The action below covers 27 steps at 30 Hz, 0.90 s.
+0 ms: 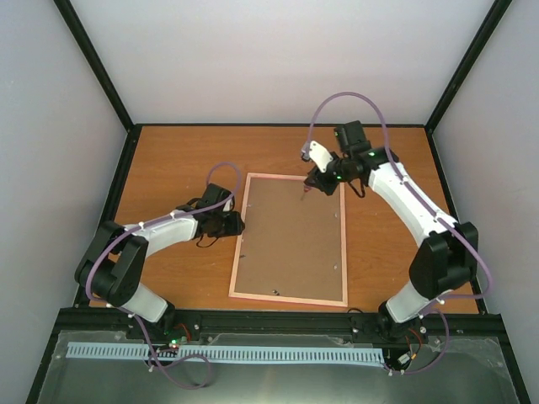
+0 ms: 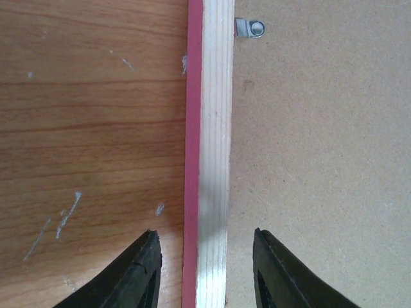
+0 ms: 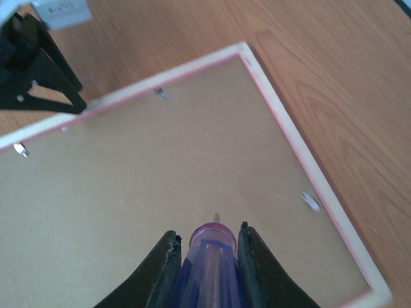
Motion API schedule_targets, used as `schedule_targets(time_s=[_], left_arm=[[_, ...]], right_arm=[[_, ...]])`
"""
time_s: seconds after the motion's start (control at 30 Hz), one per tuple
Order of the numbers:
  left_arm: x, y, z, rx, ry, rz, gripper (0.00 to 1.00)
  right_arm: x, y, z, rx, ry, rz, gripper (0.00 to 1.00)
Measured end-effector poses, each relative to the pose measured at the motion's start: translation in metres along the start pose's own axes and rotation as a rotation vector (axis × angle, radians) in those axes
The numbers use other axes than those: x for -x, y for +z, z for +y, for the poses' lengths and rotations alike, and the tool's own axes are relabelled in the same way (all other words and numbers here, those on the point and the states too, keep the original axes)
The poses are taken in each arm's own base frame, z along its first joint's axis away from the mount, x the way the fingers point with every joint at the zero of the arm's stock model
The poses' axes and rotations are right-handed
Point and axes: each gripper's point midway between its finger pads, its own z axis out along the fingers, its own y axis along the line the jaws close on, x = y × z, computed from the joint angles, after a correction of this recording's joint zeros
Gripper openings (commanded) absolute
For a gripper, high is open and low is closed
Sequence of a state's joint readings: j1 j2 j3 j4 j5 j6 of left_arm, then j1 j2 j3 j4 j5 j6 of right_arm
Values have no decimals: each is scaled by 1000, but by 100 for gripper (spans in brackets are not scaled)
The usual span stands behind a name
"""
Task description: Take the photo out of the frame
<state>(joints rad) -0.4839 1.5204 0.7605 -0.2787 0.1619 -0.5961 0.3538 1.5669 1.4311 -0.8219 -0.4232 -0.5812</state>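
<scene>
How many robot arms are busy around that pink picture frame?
2. The left arm, left pincer open astride the frame's left edge; the right arm, near its far edge, right pincer gripping a screwdriver. None seems hidden.

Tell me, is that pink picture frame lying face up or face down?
Face down. The frame shows its brown backing board upward, with metal clips along its edges; no photo is visible.

One frame (image 1: 290, 240), one screwdriver (image 3: 209, 273), one desk (image 1: 168, 160). Two arms stand here, a left arm (image 1: 160, 231) and a right arm (image 1: 413, 202). I make out three small metal tabs (image 3: 160, 94) clearly.
</scene>
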Motion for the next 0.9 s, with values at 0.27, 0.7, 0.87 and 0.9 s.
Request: schedule_targets(time_s=[0.27,0.7,0.87,0.9], left_arm=[[-2,14,3,4,-2,12,34],[0,24,2,-5,-22,4,21],[1,25,1,-12,-28,-5,16],[2,25,1,-16,-27,-12,15]], right_arm=[[45,43,24,128,33,-87,3],[76,82,30,222,112,-141,3],[77,93,36,255,134,-136,3],[77,95,38,263,138,-134,3]])
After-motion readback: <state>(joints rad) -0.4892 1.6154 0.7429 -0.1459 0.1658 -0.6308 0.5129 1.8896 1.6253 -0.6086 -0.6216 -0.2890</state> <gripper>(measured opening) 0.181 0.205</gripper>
